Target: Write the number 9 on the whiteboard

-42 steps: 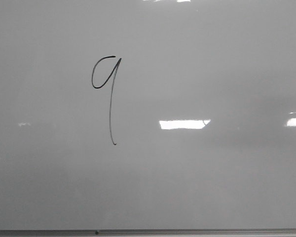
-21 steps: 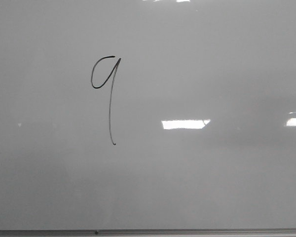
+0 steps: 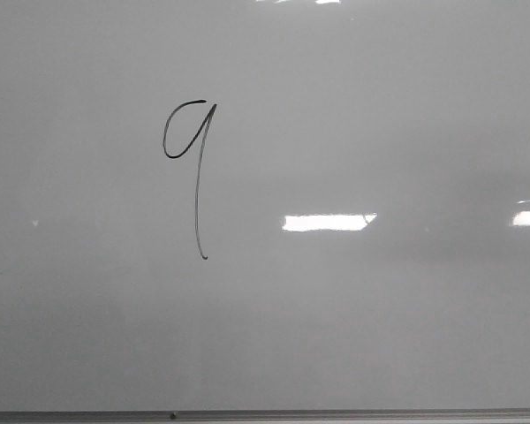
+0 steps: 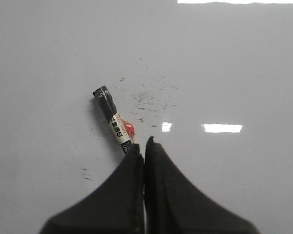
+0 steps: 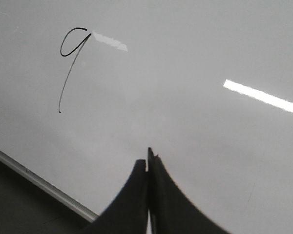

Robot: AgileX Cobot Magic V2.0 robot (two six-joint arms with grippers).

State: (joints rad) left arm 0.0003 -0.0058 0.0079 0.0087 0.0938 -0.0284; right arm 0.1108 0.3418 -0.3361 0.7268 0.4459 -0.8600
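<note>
The left claw point(image 4: 144, 146) was shut tight, its two black fingers pressed together with nothing between them. Just past its tips lay a black marker point(image 4: 114, 120) with a white label, flat on the whiteboard point(image 4: 224, 73). It lay partly behind the left finger's edge, but the claw did not hold it. Small faint ink specks sat on the board near the marker.

The right claw point(image 5: 148, 158) was shut too, and empty. It hung over the bare whiteboard point(image 5: 210, 146), well apart from the number 9 point(image 5: 71, 63).

In the front view, the number 9 point(image 3: 192, 168) sat on the left half of the whiteboard point(image 3: 380, 336), toward the far side. It had a small loop on top and a long thin tail running down. The loop was not quite joined at the top.

The writing looked done. To finish well, both claws should pull away slowly and stay up off the board, so they do not smear the wet ink or bump the marker and make it roll.
</note>
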